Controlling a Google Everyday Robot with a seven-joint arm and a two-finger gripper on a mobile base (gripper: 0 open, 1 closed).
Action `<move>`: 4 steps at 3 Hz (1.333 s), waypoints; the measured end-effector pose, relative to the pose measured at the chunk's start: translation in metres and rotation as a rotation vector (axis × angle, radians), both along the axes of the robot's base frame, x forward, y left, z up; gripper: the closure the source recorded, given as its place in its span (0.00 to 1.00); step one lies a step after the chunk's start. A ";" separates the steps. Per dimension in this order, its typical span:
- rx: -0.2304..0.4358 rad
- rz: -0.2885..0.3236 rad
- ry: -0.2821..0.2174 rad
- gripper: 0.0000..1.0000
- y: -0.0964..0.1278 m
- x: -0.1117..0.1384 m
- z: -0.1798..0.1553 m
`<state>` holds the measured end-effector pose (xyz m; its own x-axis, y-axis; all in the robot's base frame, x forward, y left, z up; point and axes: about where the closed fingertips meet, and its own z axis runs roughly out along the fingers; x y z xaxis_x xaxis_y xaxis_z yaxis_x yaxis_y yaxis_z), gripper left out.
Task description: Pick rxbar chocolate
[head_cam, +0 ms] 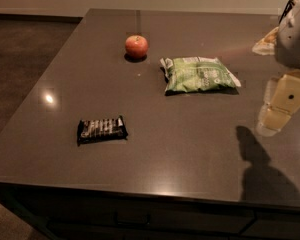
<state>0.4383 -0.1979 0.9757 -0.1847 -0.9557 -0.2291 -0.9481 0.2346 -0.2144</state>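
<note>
End effector (276, 115) hangs tip-down over right edge of bench (190, 149), open, well apart from choc bar (102, 129) lying flat front-left; apple (136, 46) & green bag (199, 74) sit farther back.

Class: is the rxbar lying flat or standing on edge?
Flat: the rxbar shows its broad lettered face on the table. The hand hangs at the right, well away.

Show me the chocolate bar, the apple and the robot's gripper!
rxbar chocolate (102, 129): camera view, wrapper's middle.
apple (136, 46): camera view, its front.
gripper (277, 115): camera view, far right, its pale tip.
</note>
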 end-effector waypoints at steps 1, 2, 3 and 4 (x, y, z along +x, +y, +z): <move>0.056 0.086 0.037 0.00 0.037 -0.002 -0.007; 0.110 0.167 0.062 0.00 0.078 -0.005 -0.013; 0.144 0.239 0.082 0.00 0.117 -0.012 -0.018; 0.160 0.303 0.099 0.00 0.153 -0.020 -0.025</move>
